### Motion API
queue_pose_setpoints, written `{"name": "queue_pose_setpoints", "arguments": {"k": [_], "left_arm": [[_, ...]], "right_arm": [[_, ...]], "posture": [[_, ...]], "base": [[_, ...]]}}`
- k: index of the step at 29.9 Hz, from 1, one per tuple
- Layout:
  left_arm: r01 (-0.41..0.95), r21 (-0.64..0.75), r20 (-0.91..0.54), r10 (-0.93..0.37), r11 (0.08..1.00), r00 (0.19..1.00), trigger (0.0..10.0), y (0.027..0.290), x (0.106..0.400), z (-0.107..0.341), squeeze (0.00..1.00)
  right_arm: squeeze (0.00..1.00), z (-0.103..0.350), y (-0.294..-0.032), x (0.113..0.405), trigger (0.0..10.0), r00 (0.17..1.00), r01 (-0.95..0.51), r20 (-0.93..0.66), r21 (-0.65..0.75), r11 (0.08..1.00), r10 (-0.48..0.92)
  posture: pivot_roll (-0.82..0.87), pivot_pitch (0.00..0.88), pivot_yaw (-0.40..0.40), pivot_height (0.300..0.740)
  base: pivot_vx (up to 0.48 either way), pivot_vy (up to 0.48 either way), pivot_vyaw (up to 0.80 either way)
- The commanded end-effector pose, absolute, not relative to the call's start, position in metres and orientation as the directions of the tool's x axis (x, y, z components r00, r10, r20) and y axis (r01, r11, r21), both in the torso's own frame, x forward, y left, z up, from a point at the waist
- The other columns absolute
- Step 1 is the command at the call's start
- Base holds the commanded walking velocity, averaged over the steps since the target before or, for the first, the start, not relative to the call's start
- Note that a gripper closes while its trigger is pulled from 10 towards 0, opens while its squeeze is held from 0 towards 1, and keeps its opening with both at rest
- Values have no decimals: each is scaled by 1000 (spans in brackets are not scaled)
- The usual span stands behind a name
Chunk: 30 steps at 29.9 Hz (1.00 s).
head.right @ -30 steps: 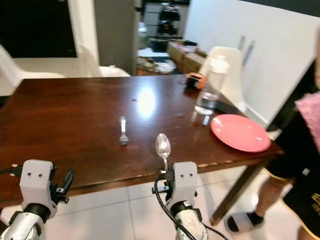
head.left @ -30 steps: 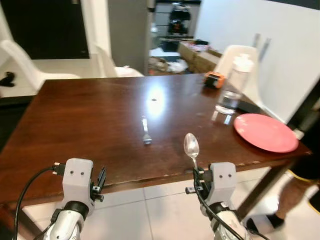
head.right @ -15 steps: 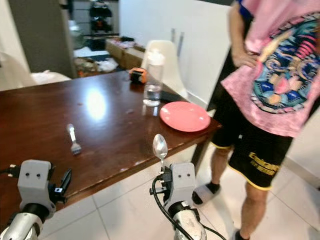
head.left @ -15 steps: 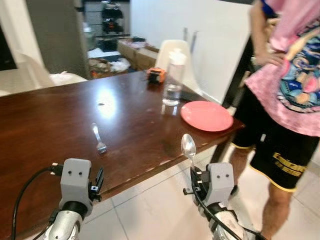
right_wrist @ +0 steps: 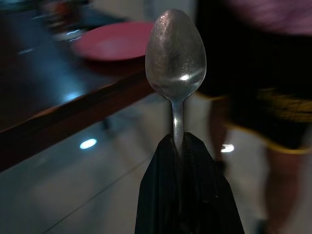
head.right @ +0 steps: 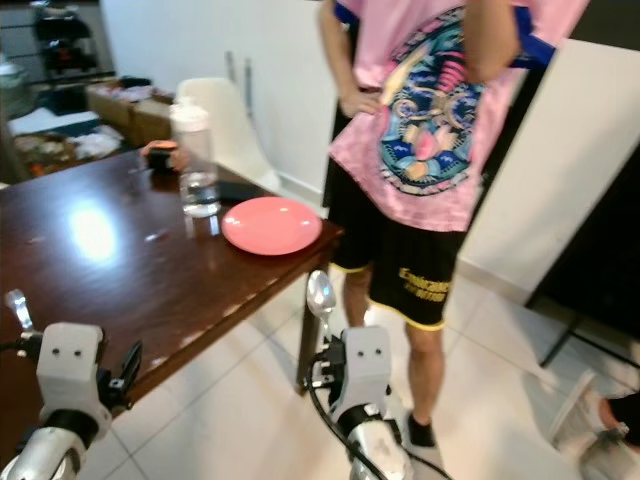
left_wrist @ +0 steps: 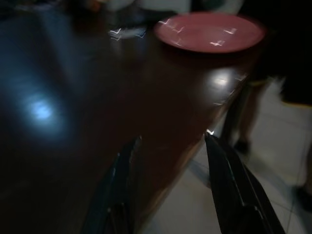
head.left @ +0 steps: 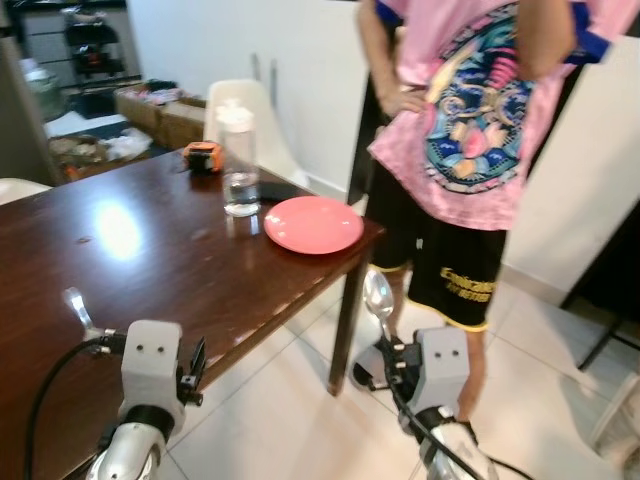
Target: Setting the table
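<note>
While my left gripper (left_wrist: 168, 141) is hanging open, my right gripper (right_wrist: 183, 146) is pinching the spoon (right_wrist: 175, 68) upright, bowl up, beyond the table (head.left: 200, 290) corner.

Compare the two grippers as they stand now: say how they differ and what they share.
The right gripper is shut on the spoon, bowl pointing up; the left gripper is open and holds nothing. The right gripper hangs over the floor beyond the table's corner; the left gripper is at the table edge. Both have two black fingers and are held low in front.
</note>
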<state>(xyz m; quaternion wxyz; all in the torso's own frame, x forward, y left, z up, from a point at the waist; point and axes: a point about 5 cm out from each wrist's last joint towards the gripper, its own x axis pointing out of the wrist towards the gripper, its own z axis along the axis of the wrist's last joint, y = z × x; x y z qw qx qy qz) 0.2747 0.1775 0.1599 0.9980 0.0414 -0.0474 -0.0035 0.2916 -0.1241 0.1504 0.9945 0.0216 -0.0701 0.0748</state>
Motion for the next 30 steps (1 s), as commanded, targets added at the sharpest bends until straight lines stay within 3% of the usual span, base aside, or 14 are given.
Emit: {"name": "queue_pose_setpoints", "arguments": {"k": [1, 30], "left_arm": [[-1, 81, 68, -5, 997, 998, 10000, 179, 273, 154, 0], [0, 77, 71, -5, 997, 997, 10000, 178, 275, 154, 0]], "right_arm": [[0, 145, -124, 289, 10000, 982, -148, 123, 47, 988, 142], [0, 148, -124, 291, 10000, 980, -154, 134, 40, 987, 148]], "posture": [[45, 137, 34, 740], [44, 127, 29, 740]], "base": [[0, 0, -800], [0, 0, -800]]}}
